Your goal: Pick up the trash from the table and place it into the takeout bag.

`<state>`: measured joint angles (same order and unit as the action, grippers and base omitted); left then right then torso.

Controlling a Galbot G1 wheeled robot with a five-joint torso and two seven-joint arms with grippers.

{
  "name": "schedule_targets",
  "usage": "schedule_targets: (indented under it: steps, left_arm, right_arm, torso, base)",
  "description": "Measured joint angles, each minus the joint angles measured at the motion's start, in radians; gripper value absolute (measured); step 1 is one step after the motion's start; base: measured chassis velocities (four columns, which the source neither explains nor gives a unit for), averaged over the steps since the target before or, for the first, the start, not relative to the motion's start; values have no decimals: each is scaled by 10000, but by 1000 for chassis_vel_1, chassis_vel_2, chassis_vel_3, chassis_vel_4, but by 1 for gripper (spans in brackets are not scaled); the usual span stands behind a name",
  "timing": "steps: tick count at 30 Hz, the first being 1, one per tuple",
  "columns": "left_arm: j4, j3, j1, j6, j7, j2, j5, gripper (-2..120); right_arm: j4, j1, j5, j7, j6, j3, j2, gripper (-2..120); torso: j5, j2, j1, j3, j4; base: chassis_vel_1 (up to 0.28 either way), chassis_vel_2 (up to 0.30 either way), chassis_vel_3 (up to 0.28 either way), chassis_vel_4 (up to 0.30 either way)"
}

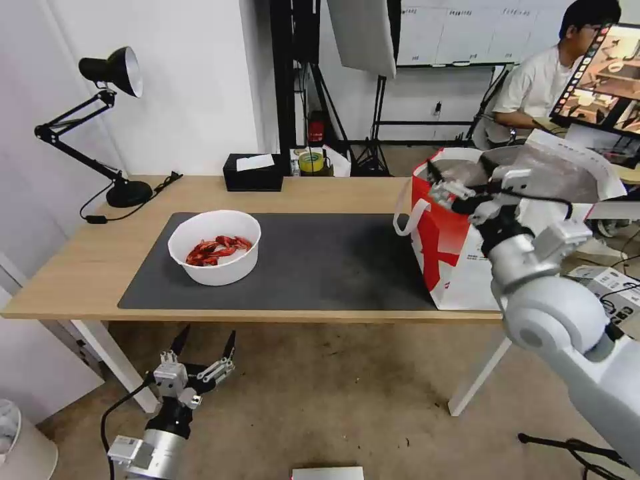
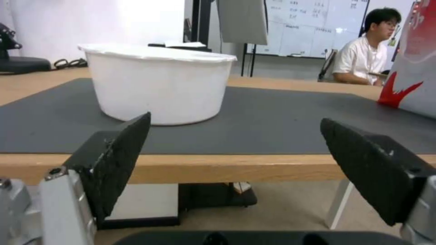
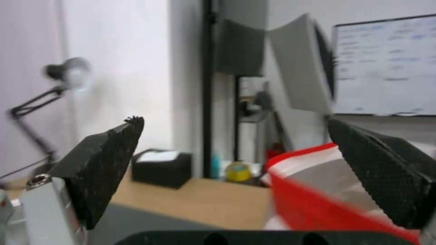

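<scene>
A bowl is sitting on the table's grey mat. The right gripper is hovering wide-fingered over the bag; the left gripper is waiting below the edge, fingers spread.

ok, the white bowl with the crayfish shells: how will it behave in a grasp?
The white bowl is wide with thin-looking walls, so it probably flexes under a rim pinch. It is probably light: the crayfish shells only cover its bottom. Tilted, the loose shells would likely slide or spill.

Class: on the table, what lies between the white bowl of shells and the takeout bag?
Only bare dark mat separates the bowl from the takeout bag, clearest in the head view.
</scene>
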<state>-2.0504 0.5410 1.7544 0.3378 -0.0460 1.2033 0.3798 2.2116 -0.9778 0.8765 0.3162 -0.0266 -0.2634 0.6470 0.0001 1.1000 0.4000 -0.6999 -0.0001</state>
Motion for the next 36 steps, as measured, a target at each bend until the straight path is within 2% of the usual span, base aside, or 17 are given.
schedule_targets:
  steps: [4,9,12,17,19,22,26,36]
  left_arm:
    - [0,-2,-2,20,-25,20,7,100]
    - [-29,2,-2,43,-29,21,30,100]
    - [-44,46,11,53,-33,-6,65,100]
    - [-45,54,2,85,-39,-3,74,100]
    - [-5,30,-31,131,-43,21,75,100]
    - [87,-18,-64,245,-45,28,72,100]
    - [148,-51,-82,273,-51,7,56,100]
    - [209,-58,-142,291,-67,-42,38,100]
  right_arm:
    - [318,-1016,-4,-733,456,-187,-167,100]
    - [440,-1871,-360,-1036,707,-337,-67,100]
    - [377,-3003,-1254,-1390,1336,-528,232,100]
    - [135,-3958,-2001,-1672,1989,-696,636,100]
    - [-248,-4649,-2835,-1857,2572,-774,969,100]
    - [-657,-5424,-3602,-1916,3047,-826,1382,100]
    - [-837,-6172,-3933,-1657,3286,-964,1910,100]
    - [-878,-7334,-4167,-1242,3276,-1576,2705,100]
  torso:
    - [-1,0,0,0,2]
    - [-1,1,0,0,1]
    - [-1,0,0,0,1]
    - [-1,0,-1,0,1]
    - [-2,0,-1,0,1]
    - [1,-1,0,0,1]
    - [-1,-1,-1,0,1]
    - [-2,-1,-1,0,1]
  base:
    - [0,0,0,0]
    - [0,0,0,0]
    - [0,0,0,0]
    - [0,0,0,0]
    - [0,0,0,0]
    - [0,0,0,0]
    - [0,0,0,0]
    - [0,0,0,0]
